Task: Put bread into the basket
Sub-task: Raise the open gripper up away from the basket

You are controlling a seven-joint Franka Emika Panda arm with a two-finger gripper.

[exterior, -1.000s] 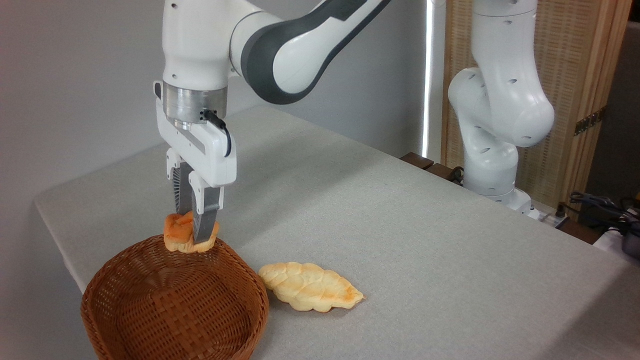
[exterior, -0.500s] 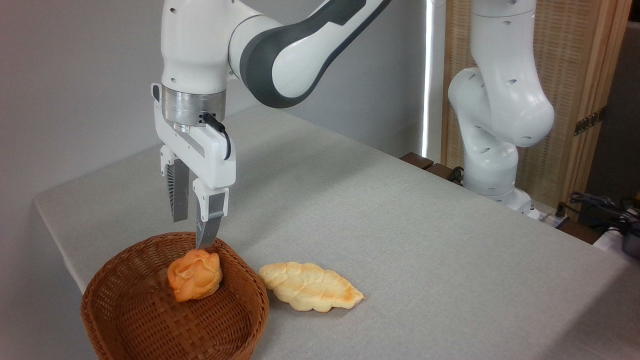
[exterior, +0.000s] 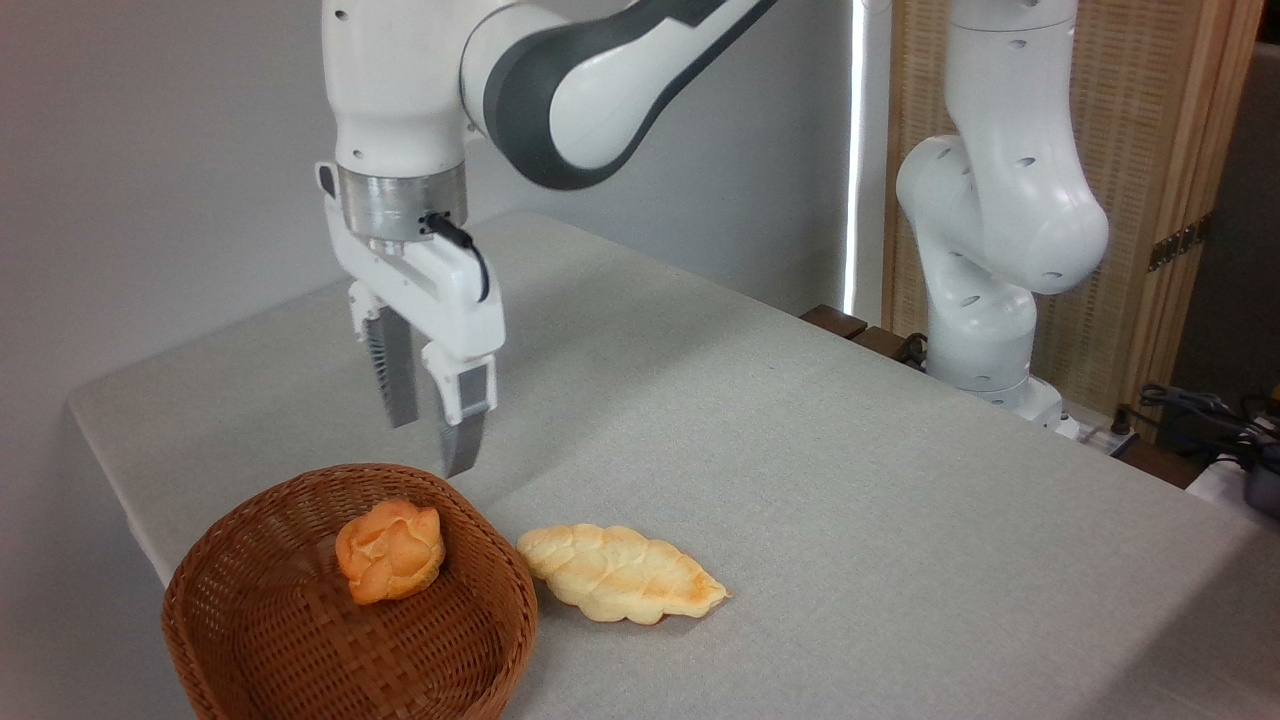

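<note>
Two baked items are what we see on the table (exterior: 820, 500): the bread (exterior: 390, 550), a lumpy orange-golden bun, and a longer pale braided loaf (exterior: 620, 572). We find the bread lying inside the basket (exterior: 250, 640), toward the bowl's far right wall, at about one o'clock from the bowl's centre, resting on the woven inside. Nothing grips it. The braided loaf lies flat on the grey cloth just beside the basket, at roughly three o'clock from the basket's rim, close to the wicker, though we cannot tell if the two touch.

Our gripper (exterior: 432, 448) hangs in the air at about twelve to one o'clock from the bread, clear above the basket's far rim and apart from everything below. Its two fingers point downward with a plain gap between them and nothing held, so we read it as released. The white and grey arm (exterior: 580, 90) reaches in from the upper right, and its base column (exterior: 990, 220) stands at the table's far right edge, before a slatted wooden screen (exterior: 1140, 130).
</note>
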